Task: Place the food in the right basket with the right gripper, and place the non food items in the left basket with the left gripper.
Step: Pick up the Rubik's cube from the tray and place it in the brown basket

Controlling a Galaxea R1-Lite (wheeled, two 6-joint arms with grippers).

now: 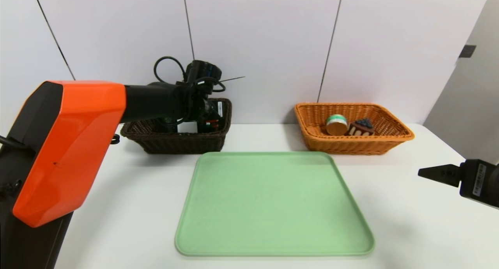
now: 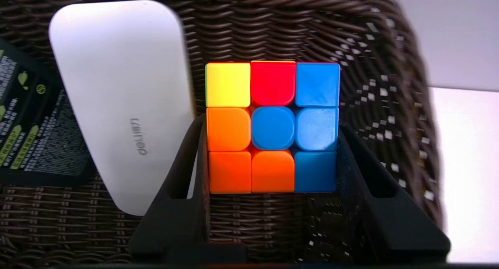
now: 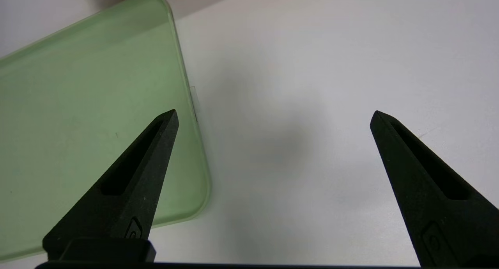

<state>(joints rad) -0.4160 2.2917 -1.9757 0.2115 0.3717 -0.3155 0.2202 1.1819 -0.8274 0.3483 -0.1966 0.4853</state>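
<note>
Deep in the dark brown left basket, my left gripper is shut on a multicoloured puzzle cube, its black fingers pressed against two opposite sides. A white oblong case and a black printed packet lie beside the cube in that basket. The orange right basket holds a round green-topped food item and a chocolate cake slice. My right gripper hangs open and empty over the white table, just right of the tray.
A green tray lies bare at the table's centre, in front of both baskets. Both baskets stand against the white back wall. My left arm's orange shell fills the near left.
</note>
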